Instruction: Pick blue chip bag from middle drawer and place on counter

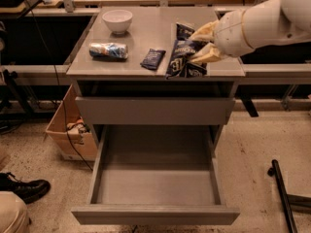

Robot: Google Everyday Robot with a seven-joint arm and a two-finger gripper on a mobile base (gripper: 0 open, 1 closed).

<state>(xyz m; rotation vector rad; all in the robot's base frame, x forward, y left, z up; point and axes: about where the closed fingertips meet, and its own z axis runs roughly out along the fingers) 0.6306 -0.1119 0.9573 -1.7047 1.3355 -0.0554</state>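
The blue chip bag [183, 57], dark navy foil with white lettering, stands tilted on the right front part of the counter [150, 38]. My gripper [201, 45] comes in from the right and is shut on the blue chip bag, its tan fingers [205, 32] on the bag's right side. The bag's lower edge reaches the counter's front rim. The middle drawer [155, 178] is pulled wide open below, its bare grey floor showing nothing inside.
On the counter sit a white bowl [117, 21] at the back left, a blue-and-white can [108, 50] lying on its side, and a small flat dark-blue packet [153, 58]. A cardboard box [70, 135] stands left of the cabinet. A shoe [22, 188] lies at the lower left.
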